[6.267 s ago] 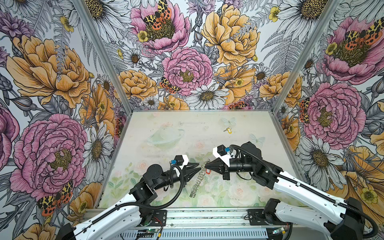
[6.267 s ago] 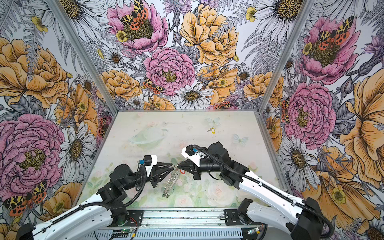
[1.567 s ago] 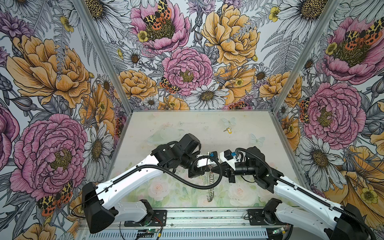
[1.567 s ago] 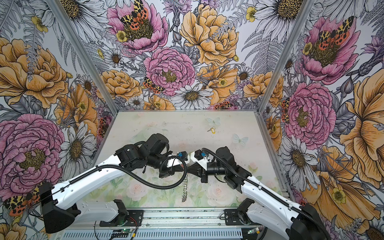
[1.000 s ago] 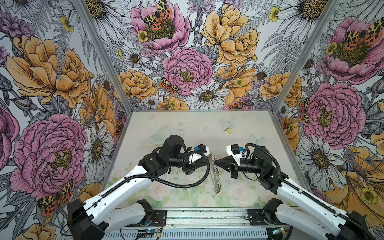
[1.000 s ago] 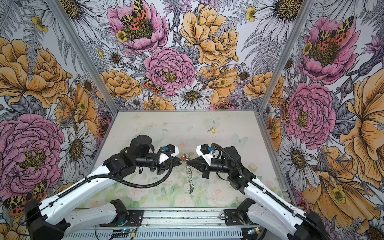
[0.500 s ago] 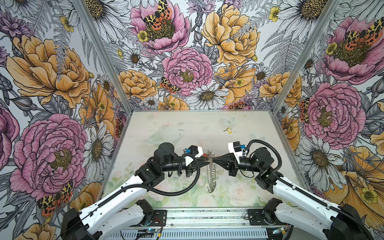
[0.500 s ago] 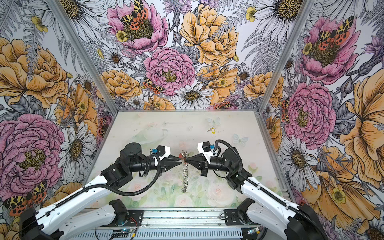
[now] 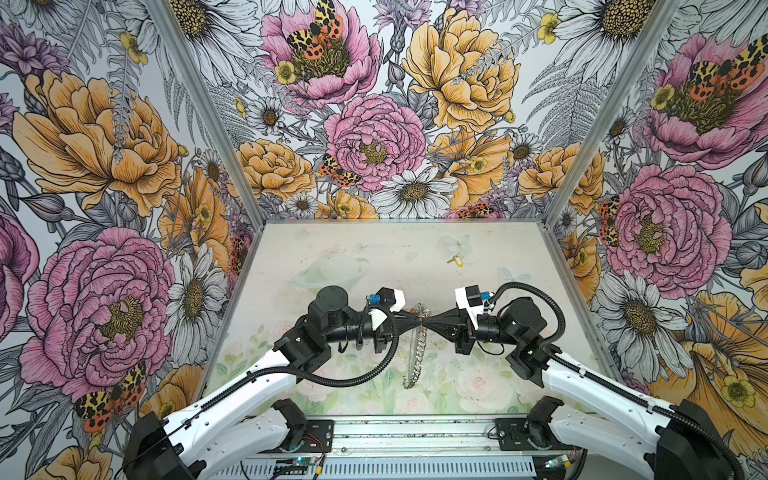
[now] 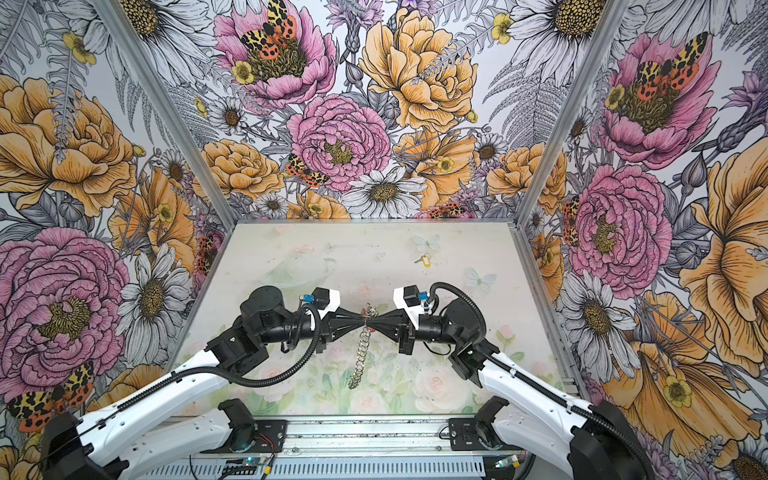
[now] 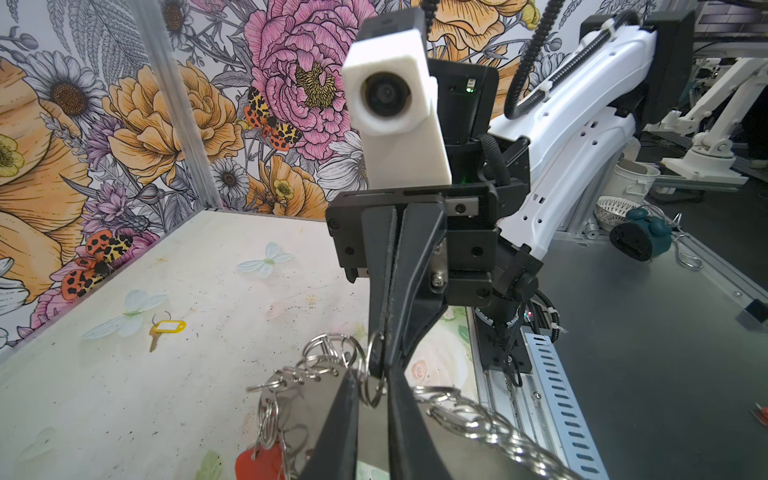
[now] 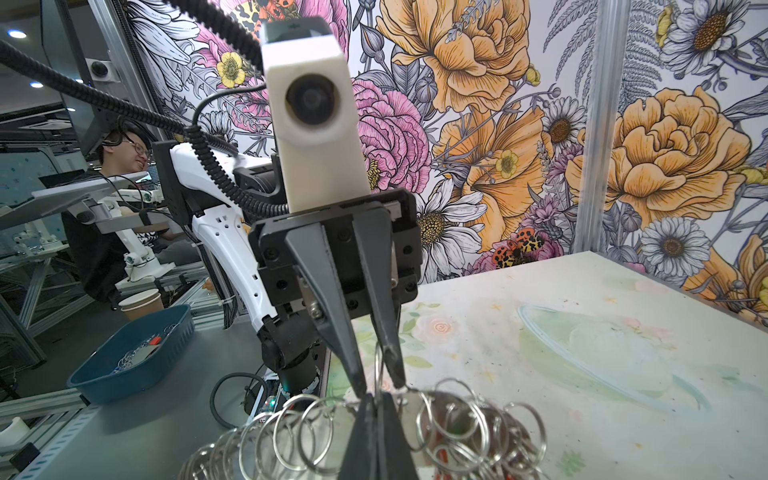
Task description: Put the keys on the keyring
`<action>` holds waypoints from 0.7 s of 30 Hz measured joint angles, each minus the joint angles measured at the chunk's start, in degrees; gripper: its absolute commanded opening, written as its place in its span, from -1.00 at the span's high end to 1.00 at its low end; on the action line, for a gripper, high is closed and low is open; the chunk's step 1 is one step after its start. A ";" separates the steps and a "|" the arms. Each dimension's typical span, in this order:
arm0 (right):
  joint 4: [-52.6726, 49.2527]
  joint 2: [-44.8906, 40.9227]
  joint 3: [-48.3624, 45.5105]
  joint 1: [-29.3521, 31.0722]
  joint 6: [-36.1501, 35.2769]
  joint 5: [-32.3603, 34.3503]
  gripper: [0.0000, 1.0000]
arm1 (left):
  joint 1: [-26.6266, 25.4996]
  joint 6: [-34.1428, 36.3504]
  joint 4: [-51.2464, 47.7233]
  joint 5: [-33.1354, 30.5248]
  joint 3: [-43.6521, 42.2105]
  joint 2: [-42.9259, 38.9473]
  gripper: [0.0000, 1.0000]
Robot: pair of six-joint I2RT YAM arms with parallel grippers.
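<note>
On the left, my left arm (image 9: 257,374) reaches toward the middle of the counter (image 9: 365,253), and the left gripper (image 9: 417,322) points to the right. Its two fingers are almost together, with only a thin gap. One small split ring (image 11: 372,388) sits in that gap, but I cannot tell if the fingers squeeze it. In the middle is the keyring (image 9: 417,356). It is up in the air, hanging from where the two grippers meet tip to tip. In both top views I see only its thin edge, so it looks like a chain. Its long line runs from the gripper tips toward the near edge of the counter and leans a little to the left at the low end. Its flat grey sides face the two arms. A red tag (image 11: 259,461) hangs among the rings. The right gripper (image 9: 429,323) points left, straight at the other one. Its fingers are pressed tight together on the keyring near its upper end and hold it up. Far off to the right and back, well apart from both grippers, the key with the yellow tag (image 9: 457,261) lies flat on the counter. It lies across, left to right, with the metal end to the left and the tag to the right.
</note>
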 measured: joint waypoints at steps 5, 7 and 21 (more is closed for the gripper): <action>0.02 0.00 -0.35 0.00 -0.24 0.37 1.00 | 0.00 -0.22 -0.28 0.74 0.00 0.31 1.00; -0.87 -0.13 -0.35 0.00 -0.94 0.48 0.85 | 0.00 -0.02 -0.92 0.70 0.04 0.39 1.00; -30.95 -6.34 6.25 -0.07 -18.80 6.56 0.46 | -2.36 10.27 -18.71 -6.49 6.03 4.22 1.00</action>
